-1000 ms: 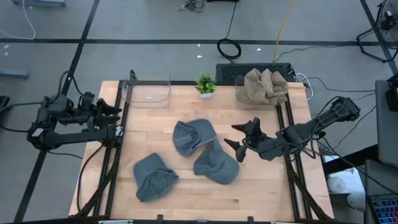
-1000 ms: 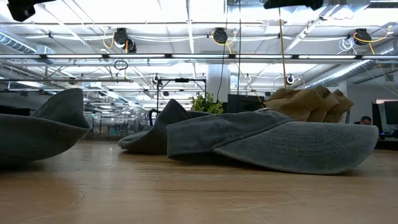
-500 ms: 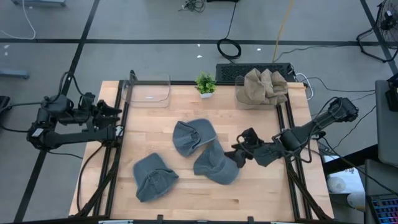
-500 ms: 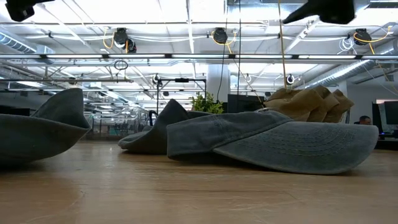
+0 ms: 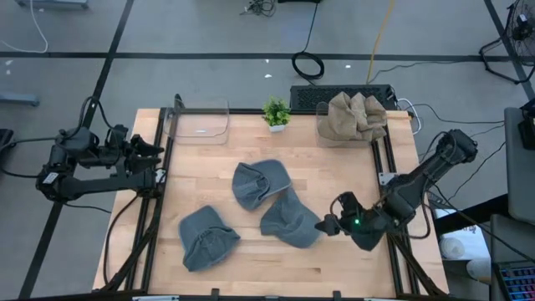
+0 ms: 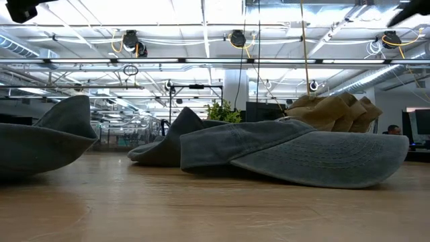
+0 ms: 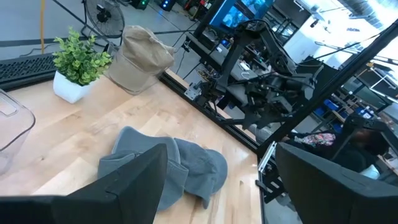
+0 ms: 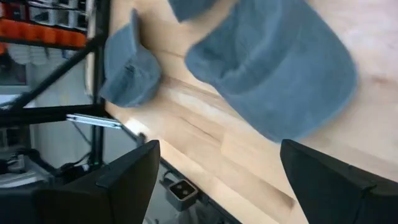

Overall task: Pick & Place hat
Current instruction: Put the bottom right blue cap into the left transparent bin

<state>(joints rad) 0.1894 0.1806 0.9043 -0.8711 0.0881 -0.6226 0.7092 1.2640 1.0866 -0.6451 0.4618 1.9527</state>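
Three grey-blue hats lie on the wooden table: one in the middle (image 5: 259, 182), one right of it toward the near edge (image 5: 291, 220), one at the near left (image 5: 207, 237). My right gripper (image 5: 324, 224) hangs open just off the right side of the near-right hat (image 8: 273, 68), above the table and touching nothing. The near-left hat (image 8: 127, 68) shows farther off in the right wrist view. My left gripper (image 5: 155, 150) waits open at the table's left edge, looking across at the hats (image 7: 168, 168).
A clear bin at the back right holds tan hats (image 5: 355, 115). Another clear bin (image 5: 199, 123) stands at the back left, with a small potted plant (image 5: 276, 111) between them. Bare wood lies along the near edge, right of the hats.
My right gripper has moved toward the table's near edge and come lower, rolling about its own axis. It went from right of the middle hat to the right side of the near-right hat, and it has stayed open. The hats have not moved.
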